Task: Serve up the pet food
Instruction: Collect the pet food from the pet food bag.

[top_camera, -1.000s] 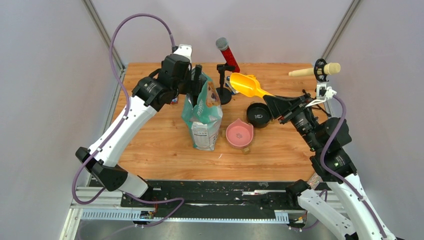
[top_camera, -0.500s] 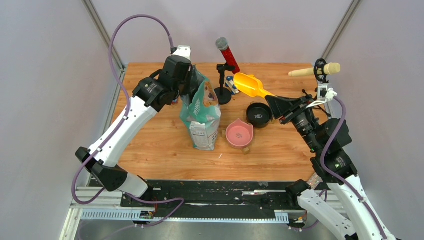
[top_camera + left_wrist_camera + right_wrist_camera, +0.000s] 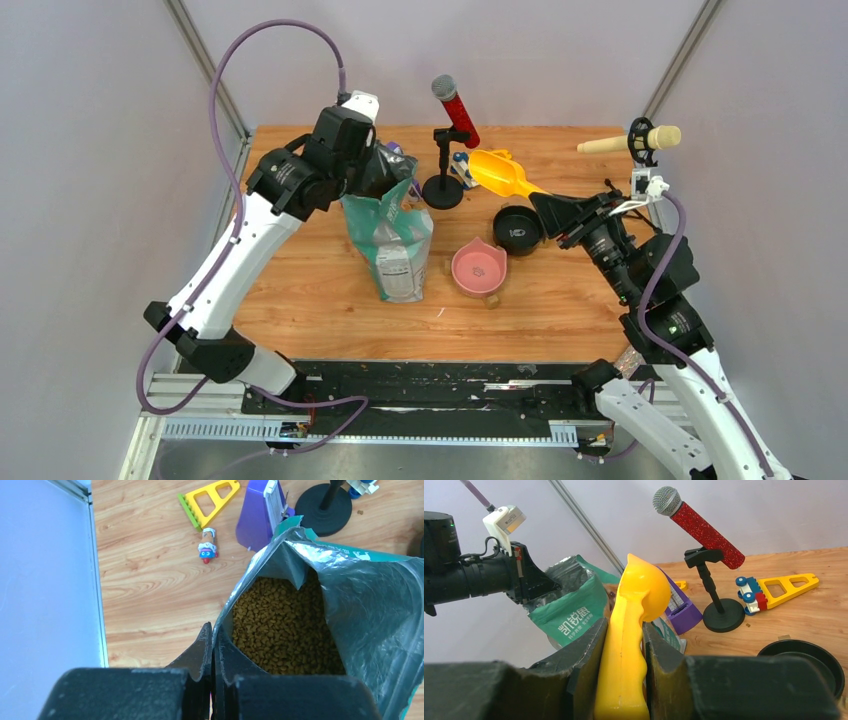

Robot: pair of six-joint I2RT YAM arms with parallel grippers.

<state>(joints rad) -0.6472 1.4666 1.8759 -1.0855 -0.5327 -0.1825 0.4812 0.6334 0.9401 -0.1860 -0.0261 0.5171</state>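
Note:
A teal-green bag [image 3: 392,240] with a white label stands at the table's middle, its top open. Inside it lies the pet food [image 3: 285,630], brown kibble filling the silver-lined pouch. My left gripper [image 3: 383,168] is shut on the bag's rim [image 3: 227,610] at the mouth's left edge, one finger outside and one inside. My right gripper [image 3: 548,203] is shut on the handle of a yellow scoop [image 3: 495,170], held in the air right of the bag, bowl end toward it. In the right wrist view the scoop [image 3: 639,595] looks empty and the bag [image 3: 569,615] stands behind it.
A pink bowl [image 3: 478,267] and a black bowl [image 3: 518,228] sit right of the bag. A red microphone [image 3: 455,105] on a black stand [image 3: 443,190] is behind it. A purple box [image 3: 260,515], yellow toys [image 3: 207,500] and a beige microphone [image 3: 630,142] are nearby.
My left gripper has closed on the bag's rim and drawn it leftward, leaning the bag and widening its mouth. The right gripper with the scoop has barely moved.

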